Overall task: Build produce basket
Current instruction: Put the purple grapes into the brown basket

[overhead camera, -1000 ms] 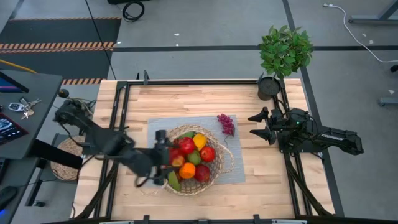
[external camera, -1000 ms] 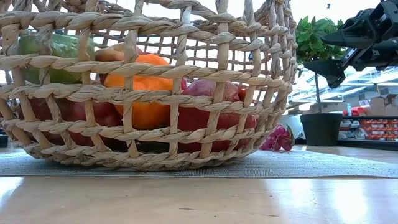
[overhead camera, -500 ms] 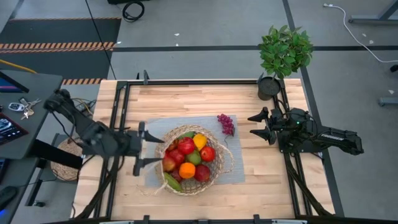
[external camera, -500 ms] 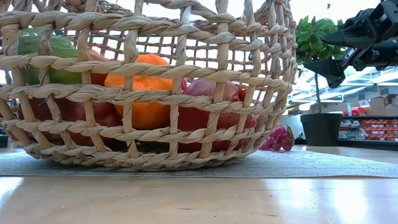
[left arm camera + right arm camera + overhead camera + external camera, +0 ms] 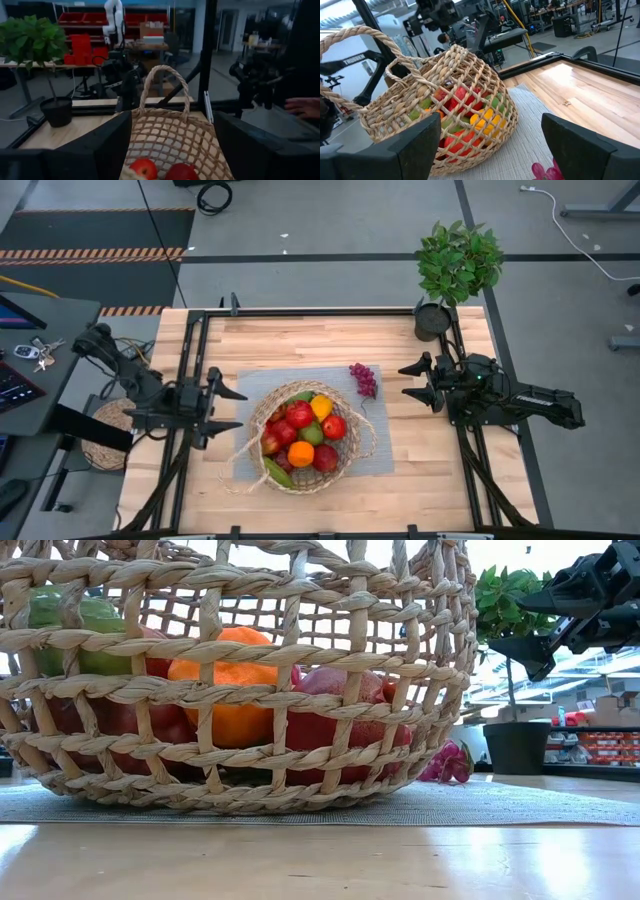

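The left gripper [image 5: 228, 408] hangs at the left edge of the grey mat [image 5: 375, 455], its fingers spread apart and holding nothing, just left of the basket [image 5: 350, 452] and not touching it. The right gripper [image 5: 408, 380] waits at the table's right side, fingers also apart and empty, pointing left toward the basket, with the purple grapes [image 5: 364, 378] lying on the mat between it and the basket's far right rim. The basket stands in the middle of the mat, near the table's [image 5: 300, 340] near edge, and its thin looping handles rise above the rim. Inside it sits the produce [image 5: 303, 432]: red apples, a yellow pepper toward the far side, an orange toward the near side, and green pieces at the near left. In the low view the orange [image 5: 228, 690] and a red fruit [image 5: 335, 720] press against the basket's woven wall, with a green fruit [image 5: 80, 625] higher on the left. A potted plant [image 5: 455, 265] stands at the table's far right corner. A round woven mat [image 5: 100, 442] lies off the table's left edge, beneath the left arm.
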